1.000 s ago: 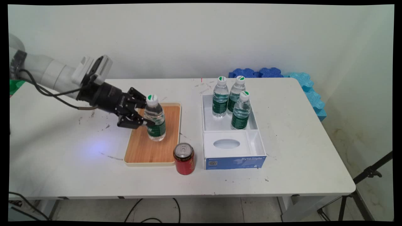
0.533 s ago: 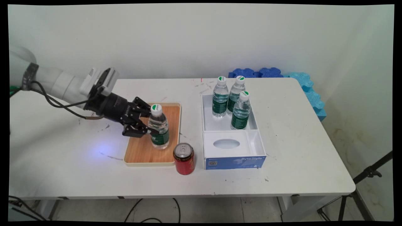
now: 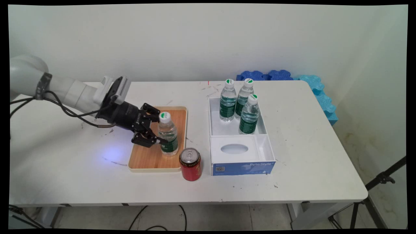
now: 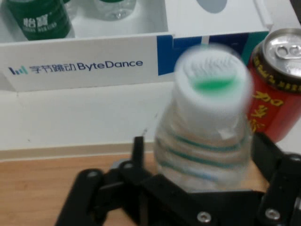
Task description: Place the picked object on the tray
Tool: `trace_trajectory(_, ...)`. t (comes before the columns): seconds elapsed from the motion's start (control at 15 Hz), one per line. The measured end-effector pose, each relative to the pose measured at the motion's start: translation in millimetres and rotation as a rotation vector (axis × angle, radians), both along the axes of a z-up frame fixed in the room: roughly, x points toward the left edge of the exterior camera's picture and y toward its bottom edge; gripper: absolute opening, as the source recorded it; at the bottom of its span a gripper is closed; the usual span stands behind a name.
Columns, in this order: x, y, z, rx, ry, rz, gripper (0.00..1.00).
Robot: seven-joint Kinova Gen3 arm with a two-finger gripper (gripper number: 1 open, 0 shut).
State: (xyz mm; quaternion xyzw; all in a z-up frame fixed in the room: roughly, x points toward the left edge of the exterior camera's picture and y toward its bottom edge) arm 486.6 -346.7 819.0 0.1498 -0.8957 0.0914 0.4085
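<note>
My gripper (image 3: 160,130) is open around a clear water bottle (image 3: 168,136) with a green label and a white cap, at mid-height. The bottle stands nearly upright, at the right front part of a wooden tray (image 3: 144,156); I cannot tell whether its base touches the wood. In the hand view the bottle (image 4: 207,127) sits between the two fingers (image 4: 138,149) of the gripper (image 4: 202,157), with the tray (image 4: 37,188) beneath. A red can (image 3: 190,164) stands just off the tray's front right corner, close to the bottle, and the can (image 4: 277,94) shows right beside it.
A white and blue box (image 3: 239,136) stands right of the tray, with three more water bottles (image 3: 240,104) in its far compartment. Its side (image 4: 84,68) reads ByteDance. Blue foam pieces (image 3: 302,84) lie at the table's far right edge.
The gripper has carried the bottle down and to the right over the tray, toward the red can. The bottle now sits lower than a second ago.
</note>
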Motion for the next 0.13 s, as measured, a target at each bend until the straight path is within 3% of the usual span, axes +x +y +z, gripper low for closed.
trace_trajectory(0.13,-2.3,-2.7,-2.3,-0.002,0.0,0.003,1.0)
